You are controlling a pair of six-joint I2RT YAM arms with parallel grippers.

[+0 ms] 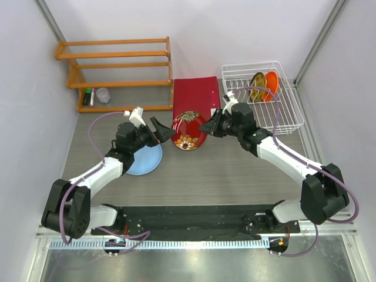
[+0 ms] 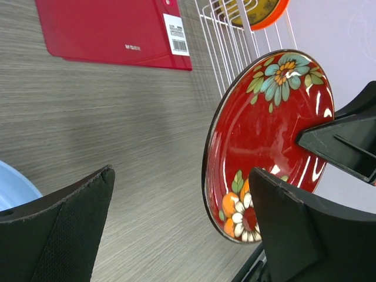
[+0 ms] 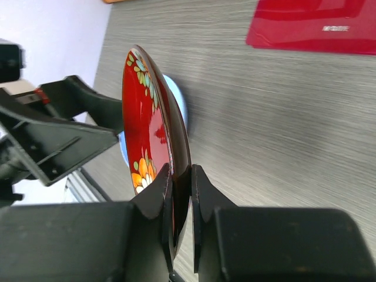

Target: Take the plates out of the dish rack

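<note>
My right gripper is shut on the rim of the red floral plate and holds it on edge above the table; the plate also shows in the right wrist view. My left gripper is open, its jaws straddling the plate's left rim without touching it. The light blue plate lies flat under the left arm. The yellow plate and the orange plate stand upright in the white wire dish rack at the back right.
A flat red folder lies behind the red plate, also in the left wrist view. An orange wooden shelf stands at the back left with a marker and a small cup beside it.
</note>
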